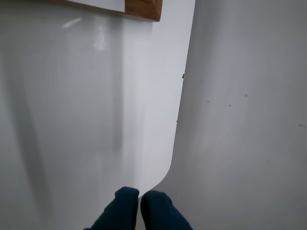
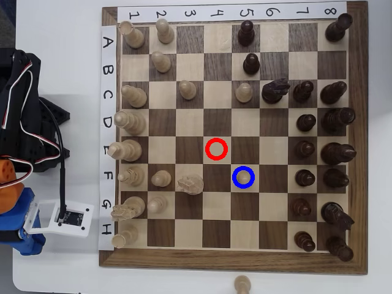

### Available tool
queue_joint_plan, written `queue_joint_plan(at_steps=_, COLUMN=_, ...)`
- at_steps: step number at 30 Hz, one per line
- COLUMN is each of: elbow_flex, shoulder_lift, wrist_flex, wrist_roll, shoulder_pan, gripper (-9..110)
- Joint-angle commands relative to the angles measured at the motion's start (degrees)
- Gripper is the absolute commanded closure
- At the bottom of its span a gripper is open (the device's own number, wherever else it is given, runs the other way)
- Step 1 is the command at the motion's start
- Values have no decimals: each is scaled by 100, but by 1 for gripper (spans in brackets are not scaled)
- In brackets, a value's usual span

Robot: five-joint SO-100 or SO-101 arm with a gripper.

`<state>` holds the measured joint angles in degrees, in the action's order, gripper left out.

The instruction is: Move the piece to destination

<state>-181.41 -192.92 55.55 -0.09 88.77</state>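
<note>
- Already, the small pale cream wooden pawn (image 2: 244, 176) stands upright inside the blue-ringed light square (image 2: 244, 186).
- Light, rigid, smooth; best pinched beneath its knob.
- Dark blue two-finger gripper (image 1: 139, 195) closed, empty, off-board.

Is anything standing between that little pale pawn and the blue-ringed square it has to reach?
Nothing does. In the overhead view the pawn stands inside the blue ring, on its light square. In the wrist view the gripper is off the board, over the white table, closed and empty.
</note>
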Motion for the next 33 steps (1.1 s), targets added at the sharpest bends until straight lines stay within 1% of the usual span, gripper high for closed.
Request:
queue_joint_plan(at_steps=1, elbow_flex=-18, shoulder_lift=-334, wrist_flex=-220, wrist_roll=-185, shoulder_pan=114, gripper=101)
queue_joint_plan(at_steps=9, elbow_flex=9, shoulder_lift=-334, wrist_flex=-114, wrist_roll=-123, shoulder_pan=176, gripper=101)
queue_joint_plan(at_steps=15, elbow_flex=246, shoulder_lift=-334, wrist_flex=765, wrist_roll=-176, shoulder_pan=193, gripper=101)
queue_joint_plan(at_steps=33, elbow_flex=246, shoulder_lift=-334, wrist_flex=773, wrist_roll=-185, shoulder_pan=176, gripper=101)
